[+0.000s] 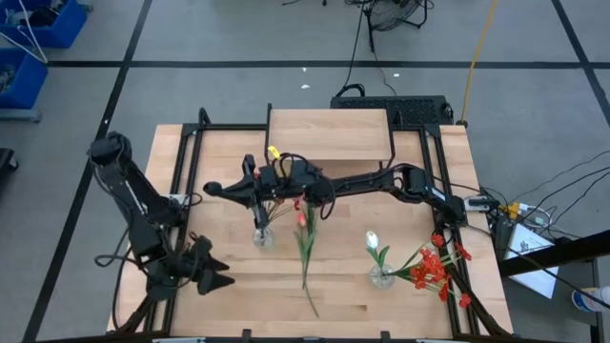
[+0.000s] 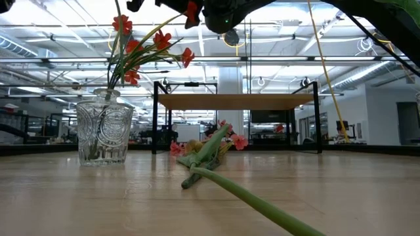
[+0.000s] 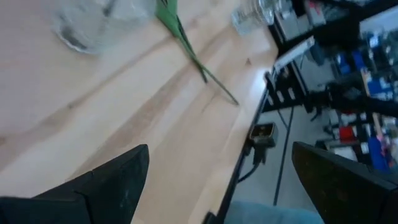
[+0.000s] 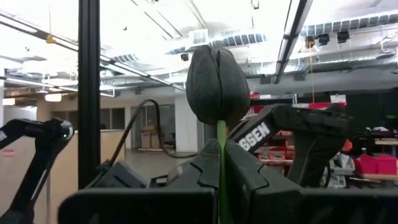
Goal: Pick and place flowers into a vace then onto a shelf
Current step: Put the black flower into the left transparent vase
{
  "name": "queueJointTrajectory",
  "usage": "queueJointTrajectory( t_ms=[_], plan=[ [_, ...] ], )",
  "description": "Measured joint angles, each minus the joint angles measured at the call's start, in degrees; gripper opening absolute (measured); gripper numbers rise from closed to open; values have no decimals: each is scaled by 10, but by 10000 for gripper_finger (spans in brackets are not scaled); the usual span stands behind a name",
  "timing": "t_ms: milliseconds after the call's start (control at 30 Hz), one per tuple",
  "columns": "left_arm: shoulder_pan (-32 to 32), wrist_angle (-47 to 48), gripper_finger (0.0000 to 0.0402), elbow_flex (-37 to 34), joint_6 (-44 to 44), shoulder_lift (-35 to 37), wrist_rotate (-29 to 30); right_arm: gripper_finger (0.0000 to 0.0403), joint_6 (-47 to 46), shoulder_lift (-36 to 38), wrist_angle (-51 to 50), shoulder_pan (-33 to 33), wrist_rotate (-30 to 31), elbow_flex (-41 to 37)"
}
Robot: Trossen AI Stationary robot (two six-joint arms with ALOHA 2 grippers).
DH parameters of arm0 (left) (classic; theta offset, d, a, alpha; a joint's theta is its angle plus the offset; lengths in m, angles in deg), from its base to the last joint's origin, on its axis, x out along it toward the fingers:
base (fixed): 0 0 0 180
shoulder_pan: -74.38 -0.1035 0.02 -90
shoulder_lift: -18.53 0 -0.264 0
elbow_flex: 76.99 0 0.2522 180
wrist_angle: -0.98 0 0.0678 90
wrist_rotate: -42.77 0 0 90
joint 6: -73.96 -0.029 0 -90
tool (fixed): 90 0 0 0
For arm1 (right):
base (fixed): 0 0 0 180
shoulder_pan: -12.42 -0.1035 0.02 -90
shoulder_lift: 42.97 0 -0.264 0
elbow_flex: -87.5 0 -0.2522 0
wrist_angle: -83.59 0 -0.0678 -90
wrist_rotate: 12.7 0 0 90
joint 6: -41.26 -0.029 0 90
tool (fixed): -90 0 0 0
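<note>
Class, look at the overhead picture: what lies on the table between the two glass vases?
In the high view, a loose flower lies between the left vase and the right vase, pink blossom toward the shelf.

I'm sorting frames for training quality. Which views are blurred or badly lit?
Left wrist view: motion-smeared, the vase and stem soft. Right wrist view: backlit by ceiling lights, so the bud held in the right gripper shows as a dark silhouette. Low view: near stem out of focus. High view: evenly lit.
</note>
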Motion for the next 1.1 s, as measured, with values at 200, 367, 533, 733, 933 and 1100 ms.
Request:
queueJointTrajectory(
  t_ms=[200,367,533,733,933,1100],
  plan=[
    [11,40,399,0,37,10,22,0,-6,0,16,-6,14,0],
    [11,39,399,0,37,10,23,0,-21,-19,33,-7,29,0],
    [10,34,399,0,39,10,23,0,-45,-40,45,-2,38,0],
    [10,37,399,0,39,10,23,0,-28,-40,31,-2,28,0],
    [10,37,399,0,39,10,26,0,-53,-39,55,-1,29,1],
    [10,39,399,0,39,10,25,0,-40,-39,63,-1,29,1]
  ],
)
